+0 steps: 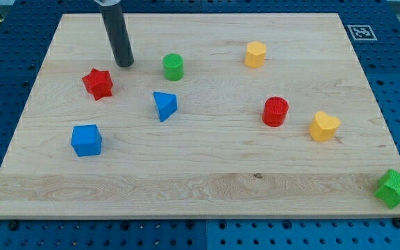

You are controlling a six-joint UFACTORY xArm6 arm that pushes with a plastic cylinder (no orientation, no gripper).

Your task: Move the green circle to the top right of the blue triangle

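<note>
The green circle (173,67) stands on the wooden board at the upper middle-left. The blue triangle (164,105) lies just below it, slightly to the left. My tip (124,64) rests on the board to the left of the green circle, a short gap apart, and up and to the right of the red star (98,83). The rod rises from the tip toward the view's top.
A blue cube (86,140) sits at lower left. A yellow hexagon (255,54) is at upper middle, a red cylinder (276,111) and a yellow heart (323,126) at right. A green star (396,187) overhangs the board's (200,187) lower right corner.
</note>
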